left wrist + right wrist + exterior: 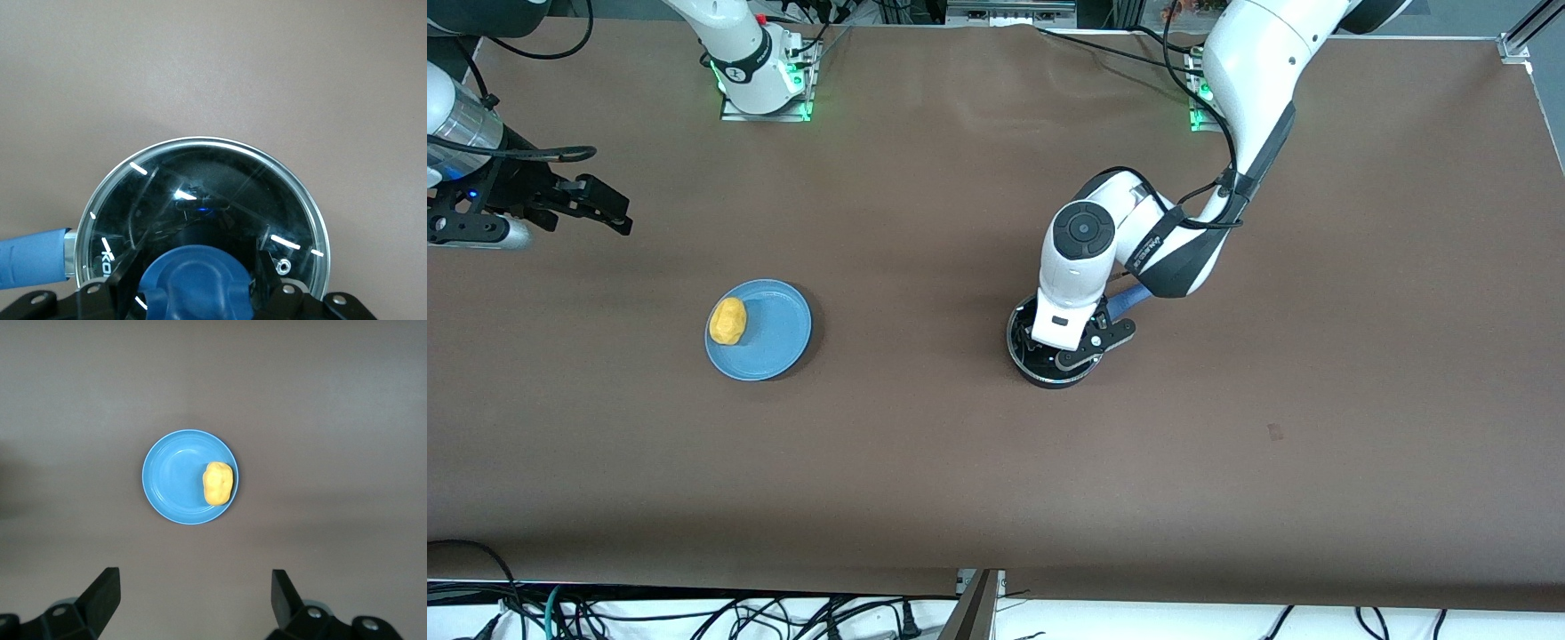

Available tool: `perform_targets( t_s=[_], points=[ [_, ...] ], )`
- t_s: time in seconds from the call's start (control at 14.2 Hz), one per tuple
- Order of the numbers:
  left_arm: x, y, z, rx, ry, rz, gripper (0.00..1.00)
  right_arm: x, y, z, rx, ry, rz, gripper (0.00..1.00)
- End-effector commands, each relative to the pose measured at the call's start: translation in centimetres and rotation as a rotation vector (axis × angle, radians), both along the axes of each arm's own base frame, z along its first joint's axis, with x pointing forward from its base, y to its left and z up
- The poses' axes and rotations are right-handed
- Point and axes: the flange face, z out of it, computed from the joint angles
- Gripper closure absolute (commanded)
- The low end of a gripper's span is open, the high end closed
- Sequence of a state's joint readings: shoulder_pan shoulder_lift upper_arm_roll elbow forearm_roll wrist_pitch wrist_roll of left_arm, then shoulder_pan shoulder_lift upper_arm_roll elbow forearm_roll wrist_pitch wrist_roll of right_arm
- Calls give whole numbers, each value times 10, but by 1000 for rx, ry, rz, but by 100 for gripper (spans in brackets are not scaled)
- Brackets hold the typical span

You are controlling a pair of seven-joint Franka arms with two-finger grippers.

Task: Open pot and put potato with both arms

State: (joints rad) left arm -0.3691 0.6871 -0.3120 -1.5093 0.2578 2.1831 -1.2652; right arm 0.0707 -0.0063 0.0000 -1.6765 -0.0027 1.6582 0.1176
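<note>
Both arms [1138, 240] bent, over pot [1021, 354], plate [778, 342].

The plate [769, 342] is the landmark. The potato [727, 321] lies on it, at the rim toward the right arm's end of the table. The pot [1021, 354] stands well apart from the plate, toward the left arm's end, its lid [220, 187] on it. The left gripper [1069, 348] sits over the lid; the right gripper [596, 209] hangs over bare table, off the plate.

Pot [1023, 351] lidded, potato [727, 321] waiting.
I see glass lid [207, 200] on; potato on blue plate [774, 333] toward the right arm's end.
</note>
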Motion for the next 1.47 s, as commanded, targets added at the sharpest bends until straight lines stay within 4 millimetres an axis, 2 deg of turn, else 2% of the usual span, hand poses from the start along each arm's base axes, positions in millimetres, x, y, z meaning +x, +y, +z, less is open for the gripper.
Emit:
perform_targets(
  t_s=[0.0, 0.49, 0.7, 0.98, 1.26, 1.4],
  points=[
    [-2, 0, 0, 26, -11, -28, 30, 0, -2, 2, -11, -7, 4, 0],
    [-2, 0, 0, 26, -11, -29, 39, 1, -4, 0, -11, -3, -1, 0],
    [-1, 1, 1, 26, -12, -28, 45, 3, -13, 1, -36, -13, -12, 0],
    [-1, 1, 1, 27, -11, -28, 51, 9, -10, 0, -37, -21, -13, 0],
    [1, 3, 2, 26, -12, -24, 58, 19, -1, -22, -49, 12, 18, 0],
    [1, 4, 3, 24, -15, -21, 60, 29, 0, -47, -52, 53, 21, 0]
  ],
)
